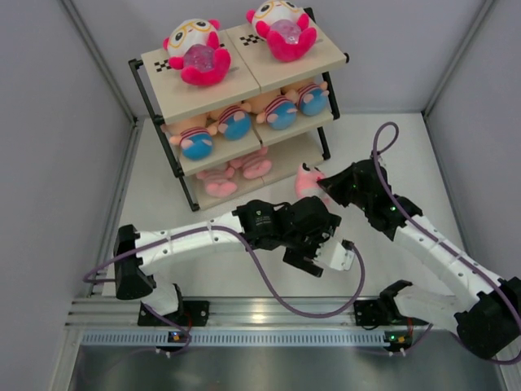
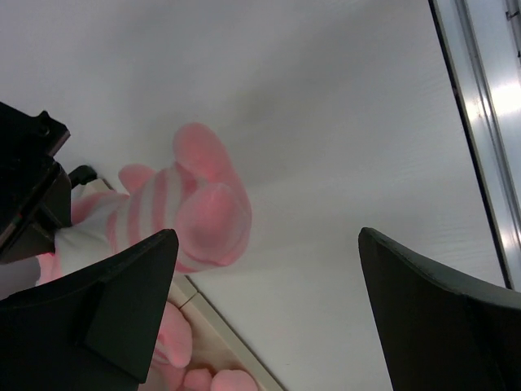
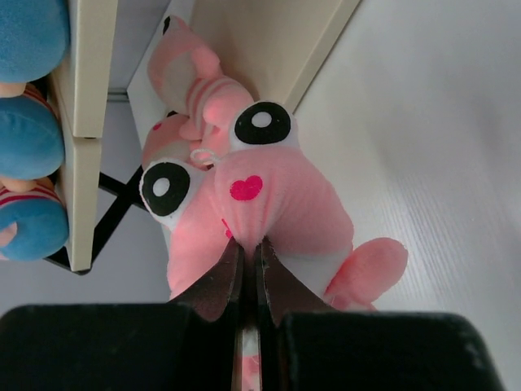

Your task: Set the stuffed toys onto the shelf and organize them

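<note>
The shelf (image 1: 191, 102) stands at the back. Two hot-pink toys with yellow glasses (image 1: 197, 50) sit on its top board. Several peach toys with blue bottoms (image 1: 234, 124) fill the middle board. Two pale pink toys (image 1: 218, 181) lie on the bottom board. My right gripper (image 1: 323, 186) is shut on another pale pink toy (image 1: 306, 181) just off the shelf's bottom right corner. In the right wrist view the gripper (image 3: 250, 244) pinches the toy's face (image 3: 277, 204). My left gripper (image 1: 309, 259) is open and empty on the near side of that toy (image 2: 195, 204).
The shelf's black frame leg (image 1: 325, 142) stands just behind the held toy. The bottom board's edge (image 2: 224, 330) shows in the left wrist view. Grey walls enclose the table on three sides. A metal rail (image 1: 244, 314) runs along the near edge.
</note>
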`<act>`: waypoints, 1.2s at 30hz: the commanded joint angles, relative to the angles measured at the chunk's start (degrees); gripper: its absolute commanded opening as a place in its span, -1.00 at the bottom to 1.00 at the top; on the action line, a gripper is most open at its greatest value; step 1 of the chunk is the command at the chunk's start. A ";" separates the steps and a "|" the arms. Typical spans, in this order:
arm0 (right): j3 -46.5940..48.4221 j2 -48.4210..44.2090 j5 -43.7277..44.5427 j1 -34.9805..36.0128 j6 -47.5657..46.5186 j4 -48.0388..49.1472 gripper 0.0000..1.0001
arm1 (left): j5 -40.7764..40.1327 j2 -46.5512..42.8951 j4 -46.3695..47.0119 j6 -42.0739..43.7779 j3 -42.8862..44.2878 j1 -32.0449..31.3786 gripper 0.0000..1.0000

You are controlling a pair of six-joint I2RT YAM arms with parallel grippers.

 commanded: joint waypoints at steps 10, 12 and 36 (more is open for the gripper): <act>1.96 -1.95 0.49 2.28 3.56 6.55 -1.00 | -20.38 5.30 15.39 11.57 -6.44 -0.22 0.79; 1.52 -2.65 0.13 2.28 3.29 6.56 -1.00 | -22.66 6.09 18.81 12.02 -6.88 0.83 0.05; -0.06 -11.54 -2.15 -25.05 -24.30 -7.77 0.56 | -2.90 14.00 37.64 9.82 -7.67 20.08 -1.00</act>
